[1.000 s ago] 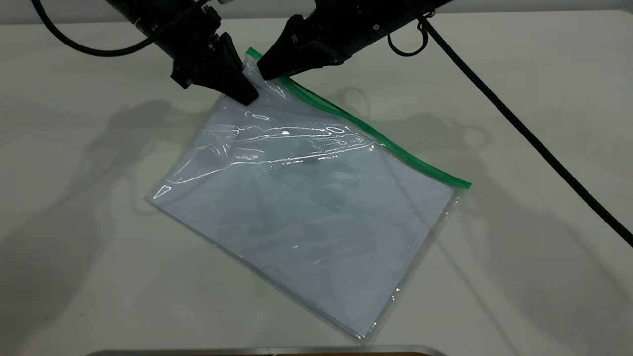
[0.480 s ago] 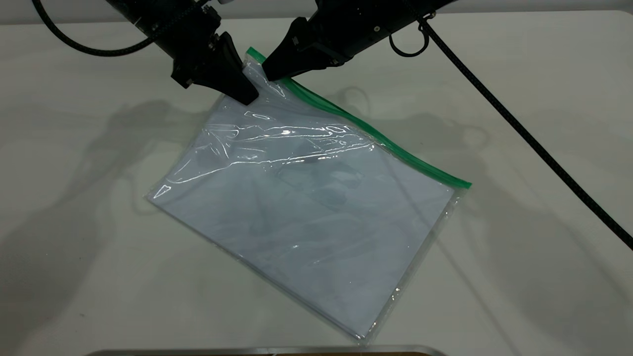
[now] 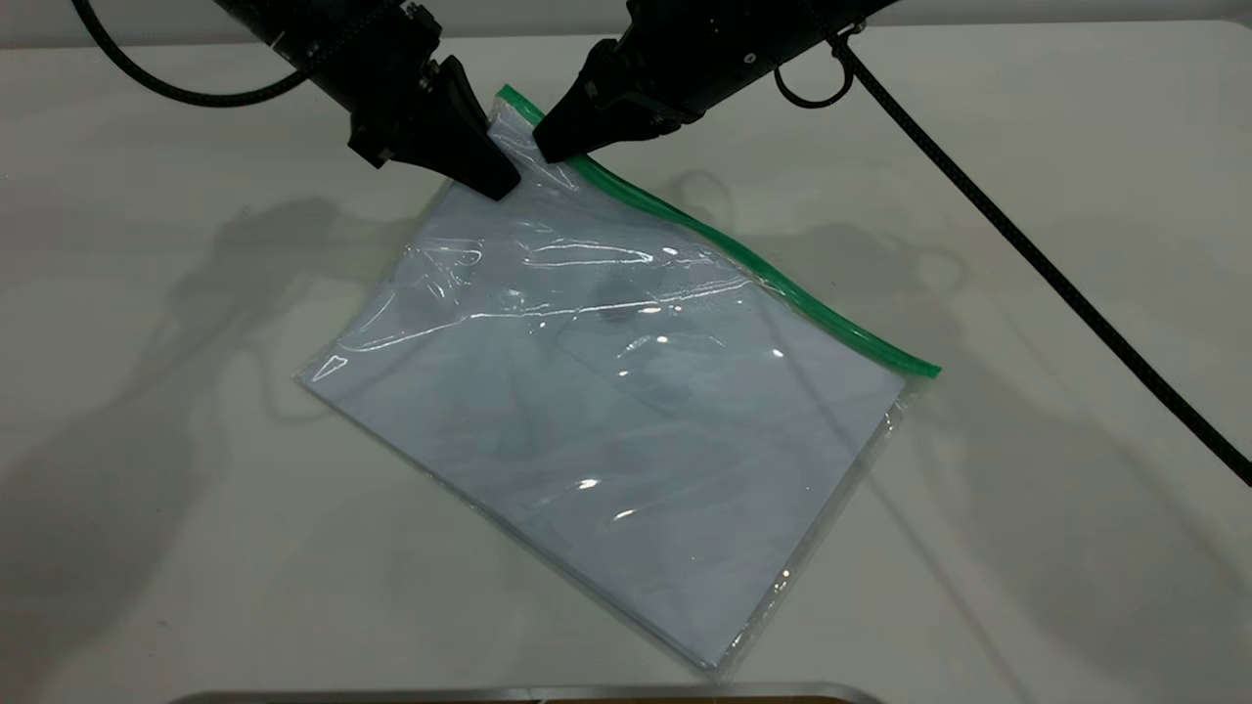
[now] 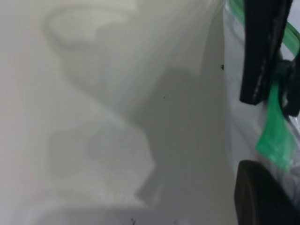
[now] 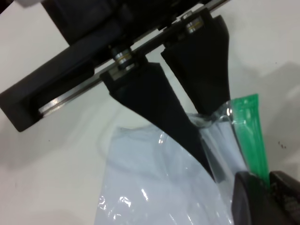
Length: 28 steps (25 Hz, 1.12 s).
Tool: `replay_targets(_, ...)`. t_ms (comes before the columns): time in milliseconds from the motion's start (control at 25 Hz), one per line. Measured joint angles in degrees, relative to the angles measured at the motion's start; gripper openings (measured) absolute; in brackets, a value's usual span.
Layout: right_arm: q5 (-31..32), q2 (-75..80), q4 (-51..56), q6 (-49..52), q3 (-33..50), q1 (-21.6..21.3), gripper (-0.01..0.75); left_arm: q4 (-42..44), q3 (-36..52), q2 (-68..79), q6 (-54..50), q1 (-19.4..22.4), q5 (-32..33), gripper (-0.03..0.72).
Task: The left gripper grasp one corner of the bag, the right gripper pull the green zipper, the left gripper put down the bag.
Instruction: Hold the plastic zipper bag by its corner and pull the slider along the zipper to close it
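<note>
Desk (image 3: 1027, 508): white, under everything.
Bag (image 3: 606, 411): flat on the desk, far corner lifted.
Left gripper (image 3: 494, 176): fingers pinched on that bag corner.
Right gripper (image 3: 548, 147): fingers closed on the green zipper (image 3: 743, 264), near the same corner.

bag (image 3: 626, 411) on table (image 3: 1027, 548), left hand (image 3: 489, 161) beside right hand (image 3: 553, 142)

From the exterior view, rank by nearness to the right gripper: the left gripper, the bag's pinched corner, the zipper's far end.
1. The bag's pinched corner, just left of the right gripper.
2. The left gripper, a little farther left.
3. The far end of the green zipper, lower right.
</note>
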Motion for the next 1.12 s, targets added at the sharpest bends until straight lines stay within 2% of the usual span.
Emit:
replay_targets(480,1.05,0.0,-0.53,-0.08,-0.07,-0.8,0.034,-0.47,0.0,-0.11,0.0,0.38,0.61,0.057)
replay_targets(1120,-0.28,-0.58,0.74,-0.53,-0.76,-1.62,0.034,-12.84,0.13,-0.82,6.69,6.04,5.74,0.053)
